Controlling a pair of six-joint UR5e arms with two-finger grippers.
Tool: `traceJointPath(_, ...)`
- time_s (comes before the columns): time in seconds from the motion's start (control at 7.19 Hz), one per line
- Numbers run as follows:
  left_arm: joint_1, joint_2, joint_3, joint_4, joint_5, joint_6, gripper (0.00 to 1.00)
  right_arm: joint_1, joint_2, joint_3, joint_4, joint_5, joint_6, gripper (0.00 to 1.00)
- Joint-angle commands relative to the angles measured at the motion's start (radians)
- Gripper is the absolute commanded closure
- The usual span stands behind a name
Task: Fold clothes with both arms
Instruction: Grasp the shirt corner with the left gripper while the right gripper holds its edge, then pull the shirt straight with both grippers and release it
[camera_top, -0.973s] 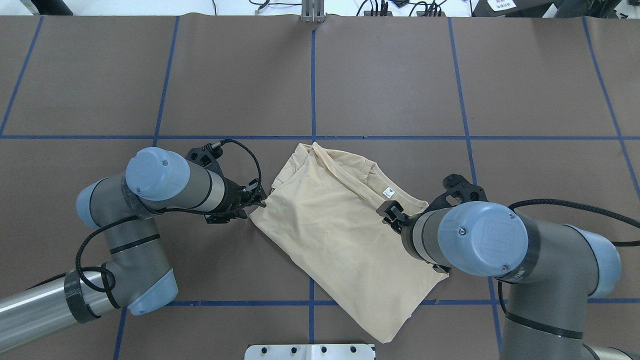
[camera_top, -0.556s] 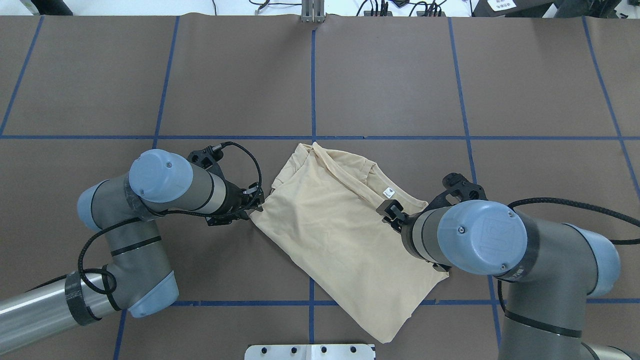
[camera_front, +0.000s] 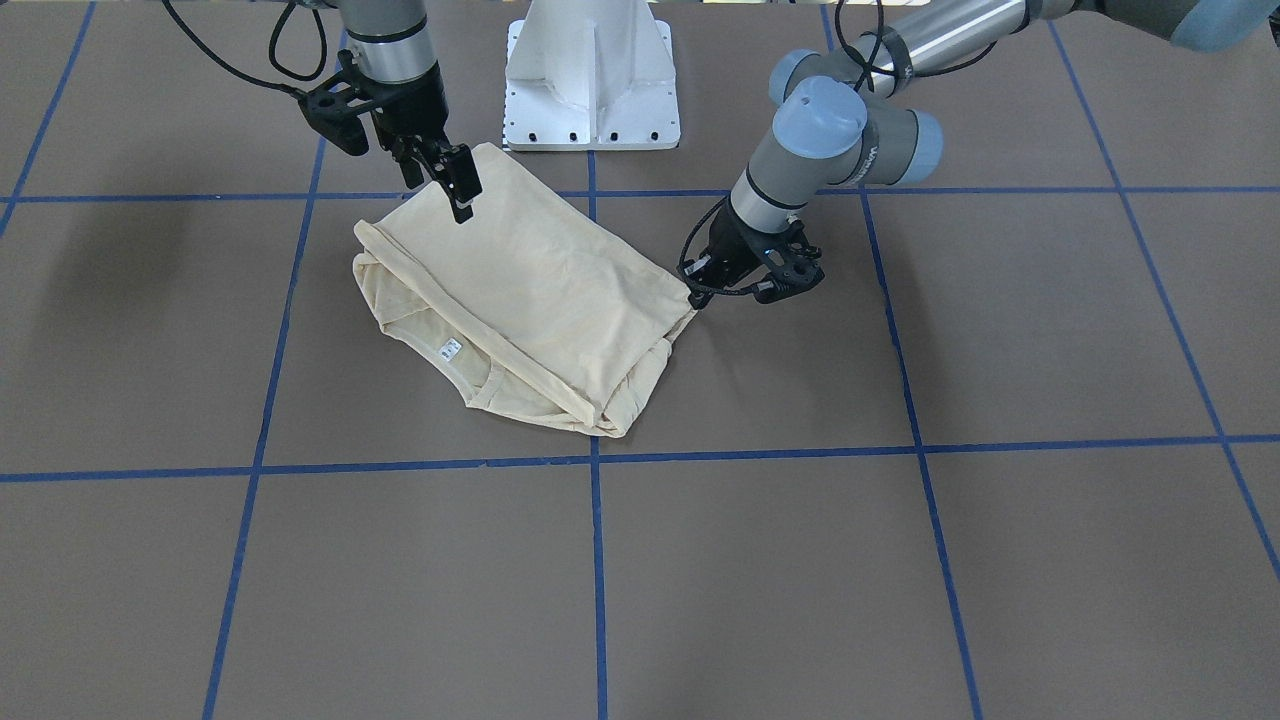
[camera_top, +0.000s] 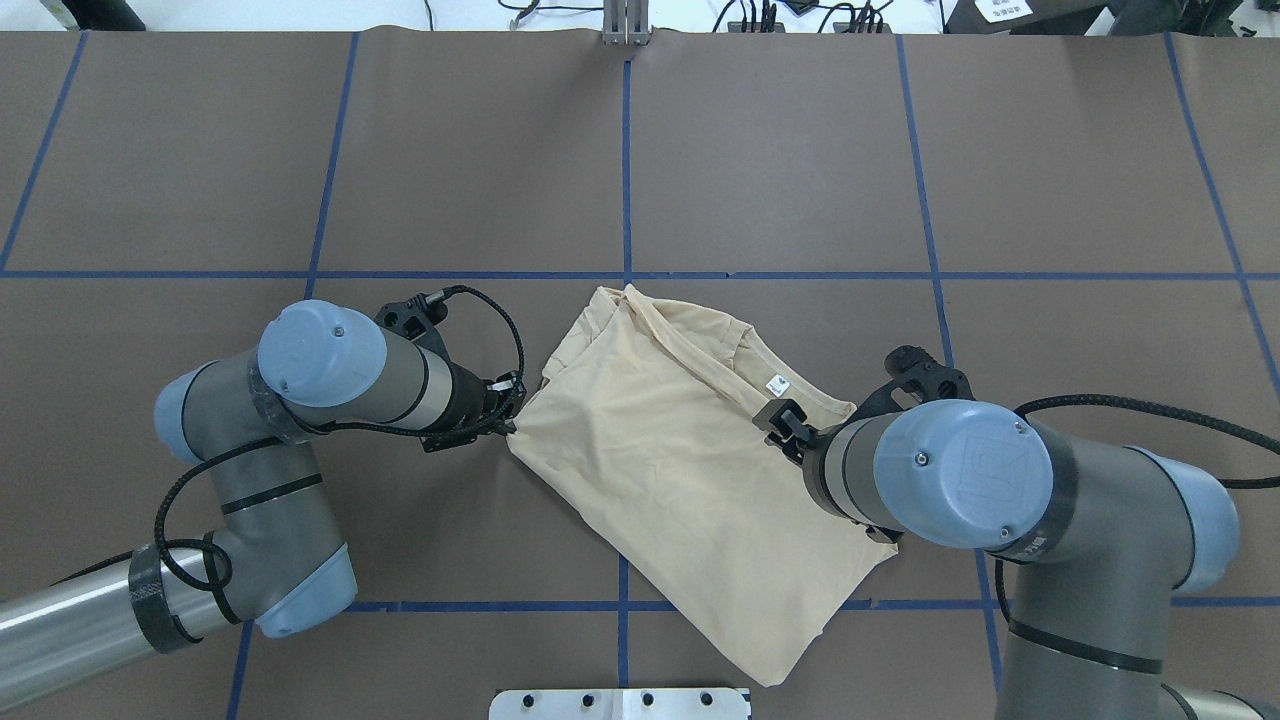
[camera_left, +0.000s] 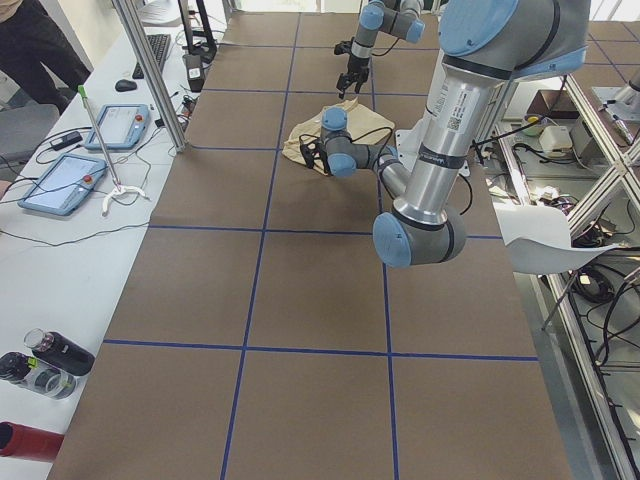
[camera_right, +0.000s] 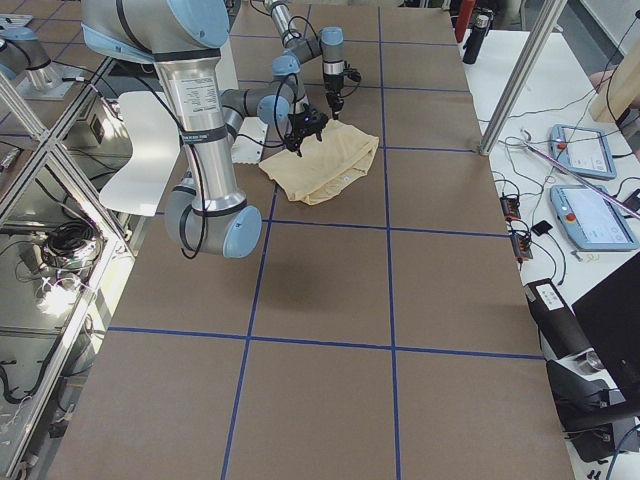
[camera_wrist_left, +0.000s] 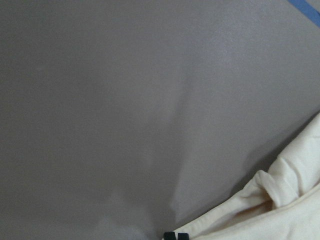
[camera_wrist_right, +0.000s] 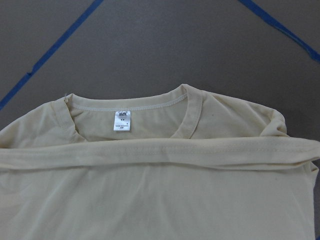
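Observation:
The pale cream-yellow shirt lies folded and slanted in the middle of the table, print hidden, white neck label up. It also shows in the front view. My left gripper is low at the shirt's left corner. In the left wrist view its fingertips are pressed together at the cloth's edge. My right gripper hangs open just above the shirt, beside the collar. The right wrist view looks down on the collar and label and shows no fingers.
The white pedestal base stands at the near table edge behind the shirt. Blue tape lines grid the brown table. A side bench with control tablets and bottles runs along the far side.
My left gripper has closed on the shirt's left corner, and the shirt lies almost as before. The right arm has hardly moved.

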Motion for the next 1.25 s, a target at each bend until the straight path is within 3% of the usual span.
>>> traceJointPath(0.0,-0.045,-0.006,-0.022,0.032,0.006,0.142,1.0,0.001,-0.001,-0.001,0.0,0.0,0.001,0.0)
traceJointPath(0.14,-0.114,-0.018,-0.016,0.03,0.008,0.248,1.0,0.009,-0.001,-0.001,0.0,0.005,-0.001,0.0)
traceJointPath(0.28,-0.181,-0.078,0.069,0.021,0.008,0.352,1.0,0.012,-0.001,-0.001,0.0,0.005,-0.001,0.0)
traceJointPath(0.42,-0.235,-0.172,0.217,-0.017,0.009,0.387,1.0,0.02,-0.001,-0.002,-0.002,0.005,-0.001,0.0)
traceJointPath(0.7,-0.283,-0.28,0.494,-0.263,0.073,0.387,1.0,0.026,0.013,-0.017,0.002,0.002,0.001,0.0)
traceJointPath(0.83,-0.289,-0.32,0.56,-0.294,0.078,0.387,0.65,0.026,0.054,-0.051,0.002,0.0,0.001,0.0)
traceJointPath(0.97,-0.294,-0.33,0.561,-0.295,0.078,0.387,0.55,0.021,0.098,-0.106,0.003,-0.003,0.004,0.0)
traceJointPath(1.11,-0.297,-0.348,0.552,-0.283,0.071,0.379,0.54,0.018,0.12,-0.138,0.006,-0.006,0.004,0.0)
